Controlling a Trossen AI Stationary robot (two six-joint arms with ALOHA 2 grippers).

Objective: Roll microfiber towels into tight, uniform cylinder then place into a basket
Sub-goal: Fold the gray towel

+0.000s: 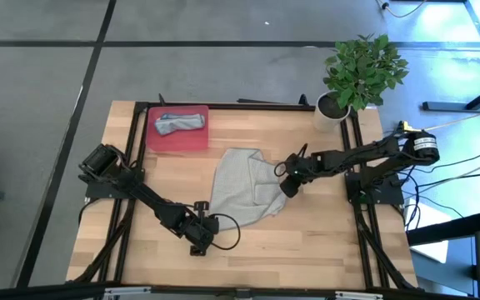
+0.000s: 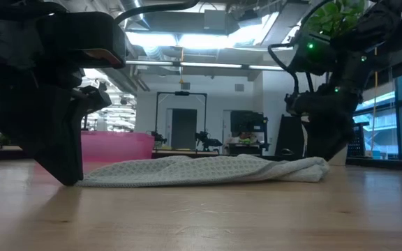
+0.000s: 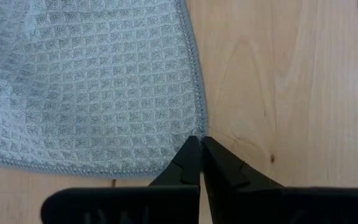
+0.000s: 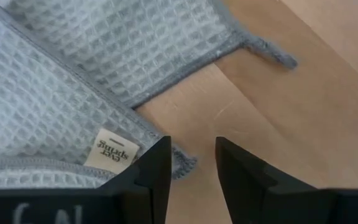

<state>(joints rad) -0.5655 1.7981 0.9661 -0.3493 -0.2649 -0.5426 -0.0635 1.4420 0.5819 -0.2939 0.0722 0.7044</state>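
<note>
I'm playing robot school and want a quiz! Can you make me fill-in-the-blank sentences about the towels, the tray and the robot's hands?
1. The rolled towel lies inside the ____ tray.
2. The grey towel lies spread on the ____ table.
3. The left hand has its fingers ____ at that towel's corner.
4. The right hand has its fingers ____, beside the towel's white label.

Missing words: red; wooden; shut; open
</note>
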